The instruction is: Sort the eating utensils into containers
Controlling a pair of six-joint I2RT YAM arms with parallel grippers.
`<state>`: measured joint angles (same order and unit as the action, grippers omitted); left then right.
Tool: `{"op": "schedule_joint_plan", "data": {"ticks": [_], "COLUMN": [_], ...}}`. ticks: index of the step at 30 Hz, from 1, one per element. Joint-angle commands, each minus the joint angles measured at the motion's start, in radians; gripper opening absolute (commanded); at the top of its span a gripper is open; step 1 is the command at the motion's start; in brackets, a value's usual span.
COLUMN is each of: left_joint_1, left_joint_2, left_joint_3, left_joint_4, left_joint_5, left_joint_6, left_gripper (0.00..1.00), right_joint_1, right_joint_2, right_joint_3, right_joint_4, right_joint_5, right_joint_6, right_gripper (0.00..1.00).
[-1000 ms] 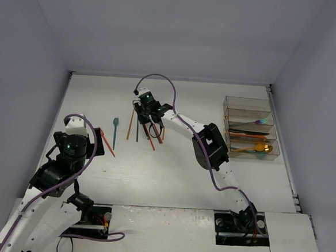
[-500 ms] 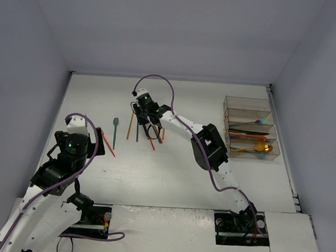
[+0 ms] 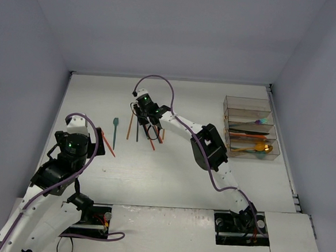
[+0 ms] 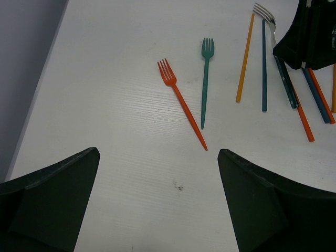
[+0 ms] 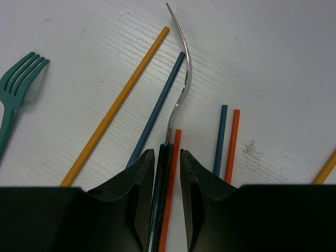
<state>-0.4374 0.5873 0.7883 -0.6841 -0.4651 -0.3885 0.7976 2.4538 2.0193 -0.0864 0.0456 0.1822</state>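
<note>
Item: metal fork (image 5: 180, 105), dark handle, flat on the surface (image 5: 273, 52) among chopsticks. Light, stiff, slick; best held mid-handle. My right pincer (image 5: 167, 157) is part open around that handle, orange chopstick (image 5: 176, 139) crowding in; left pincer (image 4: 158, 152) spread, empty.

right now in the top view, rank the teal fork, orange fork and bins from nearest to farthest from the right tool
1. teal fork, just left of the right tool
2. orange fork, farther left and closer to the near side
3. bins, far off on the right side
</note>
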Motion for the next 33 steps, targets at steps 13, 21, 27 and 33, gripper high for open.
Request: {"op": "schedule_joint_plan", "data": {"ticks": [13,21,27,33], "left_joint_1": [0.003,0.003,0.003,0.005], "left_joint_2": [0.014,0.014,0.011,0.009], "left_joint_3": [0.017,0.017,0.018,0.02], "left_joint_4": [0.029,0.031,0.03,0.03], "left_joint_5": [0.006,0.007,0.002,-0.001], "left_joint_6": [-0.003,-0.003,-0.003,-0.002], "left_gripper": [0.95,0.95,0.95,0.95], "right_joint_1": [0.022,0.025,0.012,-0.086], "right_joint_2": [0.019,-0.038,-0.169,-0.338], "right_joint_3": [0.007,0.02,0.024,-0.066], "right_joint_4": [0.037,0.037,0.037,0.041], "right_joint_5": [0.032,0.071,0.097,0.126], "right_joint_6": [-0.008,-0.016,0.013,0.171], "right_gripper": [0.14,0.0,0.0,0.0]}}
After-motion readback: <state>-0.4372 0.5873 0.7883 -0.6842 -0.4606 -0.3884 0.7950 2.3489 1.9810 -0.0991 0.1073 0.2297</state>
